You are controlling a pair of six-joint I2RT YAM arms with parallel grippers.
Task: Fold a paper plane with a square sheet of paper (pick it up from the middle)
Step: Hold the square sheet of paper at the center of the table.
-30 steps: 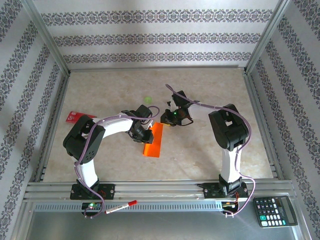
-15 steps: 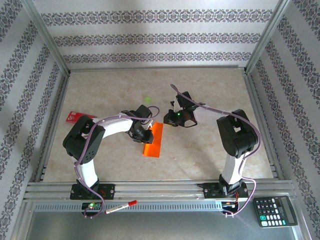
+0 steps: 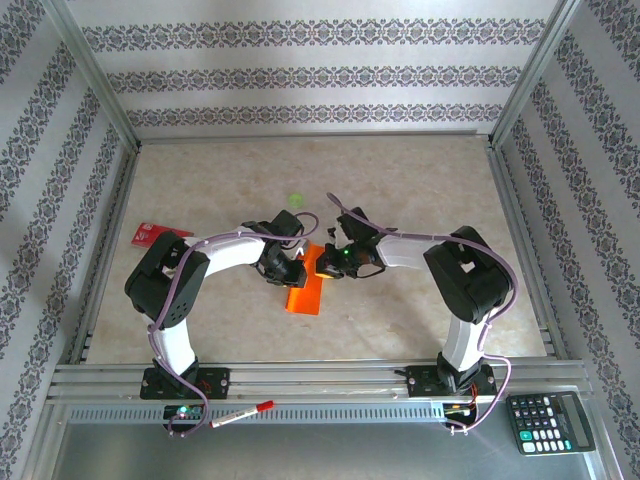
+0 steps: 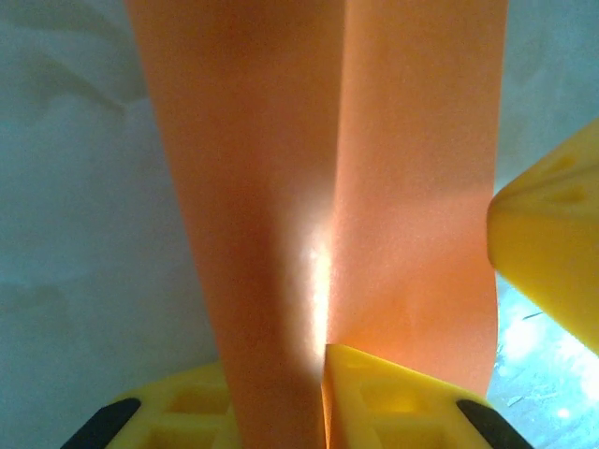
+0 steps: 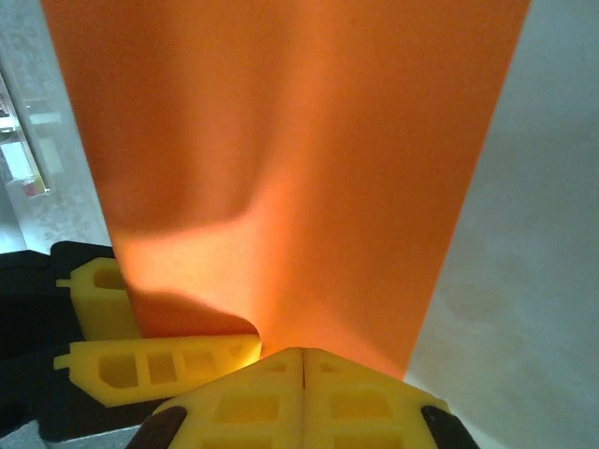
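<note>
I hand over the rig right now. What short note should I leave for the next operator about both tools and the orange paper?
Left tool: part open around the square sheet of paper, which runs between its jaws.
Right tool: shut, its tips at the sheet's edge. I cannot tell if it pinches the paper.
Paper: near the middle of the table, between both tools.
Done: the sheet is folded into a narrow strip with a lengthwise crease.
Left: the nose and wing folds; there is no pointed plane shape yet.
</note>
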